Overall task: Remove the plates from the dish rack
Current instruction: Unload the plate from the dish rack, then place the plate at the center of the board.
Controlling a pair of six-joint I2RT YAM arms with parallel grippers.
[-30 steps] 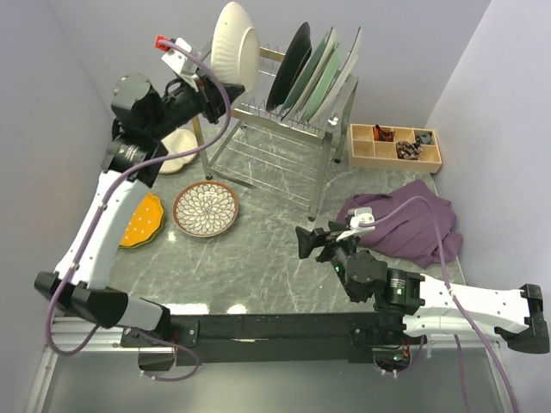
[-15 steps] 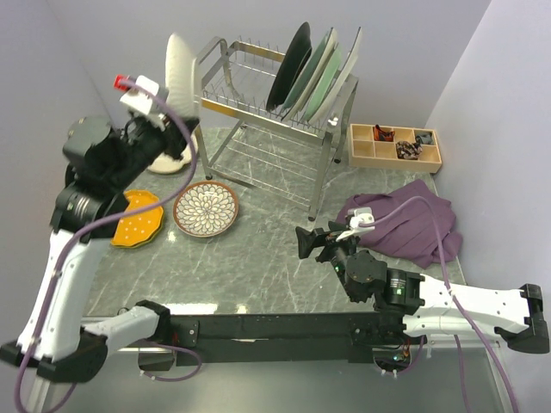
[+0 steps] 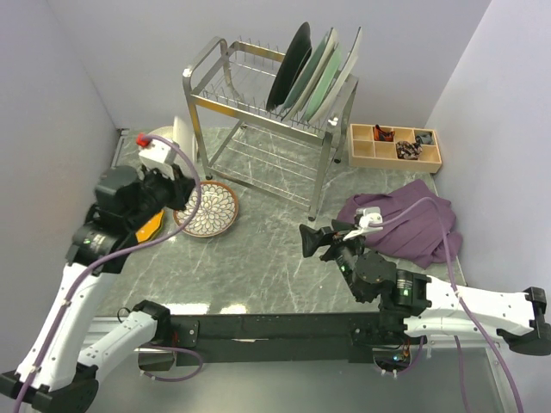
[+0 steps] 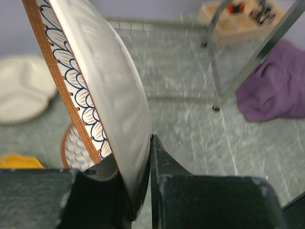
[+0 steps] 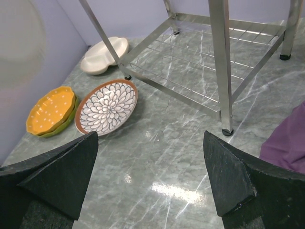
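1. Presently the left gripper (image 4: 137,168) is pinching the held plate (image 4: 109,81) by its rim, with the jaws drawn narrow on it. The plate is hanging on edge above the worktop (image 3: 267,258), just left of the dish rack (image 3: 250,107) and clear of its wires. One face is showing a brown rim and a petal pattern, the other a plain pale back.
2. Unloaded plates are already lying on the worktop to the left of the rack.
   - The petal-patterned plate (image 5: 107,107) is sitting nearest the rack's front left leg.
   - The orange-yellow dotted plate (image 5: 50,109) is sitting further left of the rack, resting on a green plate (image 5: 59,130) (only its rim is showing).
   - The cream divided plate (image 5: 105,55) is lying just left of the rack, toward its back.
3. Up in the rack's top tier, the leaning plates (image 3: 314,73) are standing bunched at the right end. I am counting one dark, a couple greenish and one white, though the exact number is hard to tell.
4. The right gripper (image 3: 306,243) is hovering low in front of the rack's right legs, with the jaws spread wide and gripping nothing.
5. Judging by this, the job is sitting roughly at the halfway mark. The held plate is waiting to be set down, and the bunch at the rack's right end is waiting to be lifted out.
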